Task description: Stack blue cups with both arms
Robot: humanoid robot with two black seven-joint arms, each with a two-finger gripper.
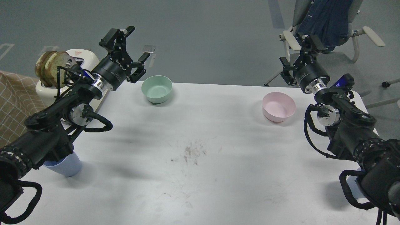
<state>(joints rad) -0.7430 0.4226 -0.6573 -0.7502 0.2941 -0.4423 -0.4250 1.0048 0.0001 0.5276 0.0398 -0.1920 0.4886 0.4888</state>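
One pale-blue cup [65, 166] stands upright near the table's front left, its rim partly hidden under my left arm. A pale-blue sliver of the other cup [353, 187] shows at the front right, mostly hidden behind my right arm. My left gripper [135, 43] is open and empty, raised over the table's back left edge beside the mint-green bowl, far from the left cup. My right gripper [299, 53] is open and empty, raised past the back right edge behind the pink bowl, far from the right cup.
A mint-green bowl [157, 89] sits at the back left and a pink bowl [278, 107] at the back right of the white table [200, 175]. A white toaster [78, 57] with bread stands left. A chair [325, 22] stands behind, right.
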